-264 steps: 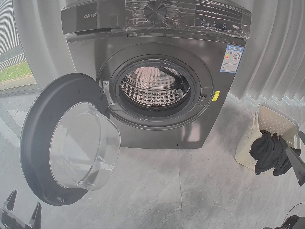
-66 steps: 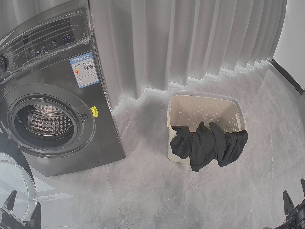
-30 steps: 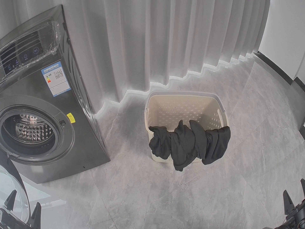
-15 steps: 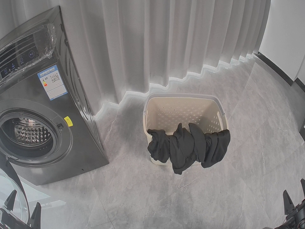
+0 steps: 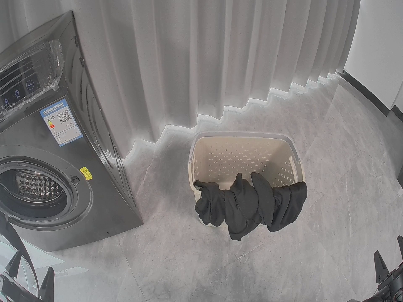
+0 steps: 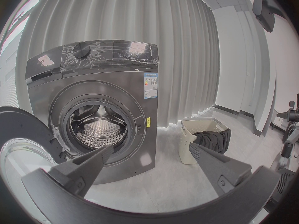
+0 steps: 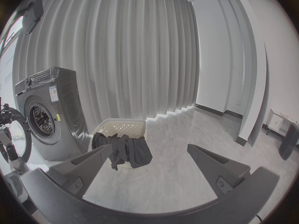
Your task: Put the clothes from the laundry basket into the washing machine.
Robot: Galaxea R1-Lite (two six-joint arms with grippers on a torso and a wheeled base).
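Observation:
A cream laundry basket point(image 5: 243, 156) stands on the grey floor in front of the curtain. Black clothes point(image 5: 252, 204) hang bunched over its near rim. The grey washing machine point(image 5: 100, 177) is to its left, drum opening point(image 5: 37, 187) showing and door point(image 6: 18, 131) swung wide. My left gripper point(image 6: 149, 147) is open and empty, held low before the machine, with the basket point(image 6: 187, 147) and clothes point(image 6: 215, 139) farther off. My right gripper point(image 7: 149, 148) is also open and empty, well short of the basket point(image 7: 124, 128) and the clothes point(image 7: 124, 150). Both grippers' tips point(image 5: 32, 269) point(image 5: 389, 252) show in the head view's lower corners.
White pleated curtains point(image 5: 218, 42) hang behind the basket and the machine. A white wall with a dark skirting point(image 5: 369, 97) runs along the right. Bare grey tiled floor point(image 5: 294, 256) lies between me and the basket.
The head camera swung right from the machine to the basket, then the whole picture slid down slightly. The clothes hang as before, and both grippers hold their places in the picture.

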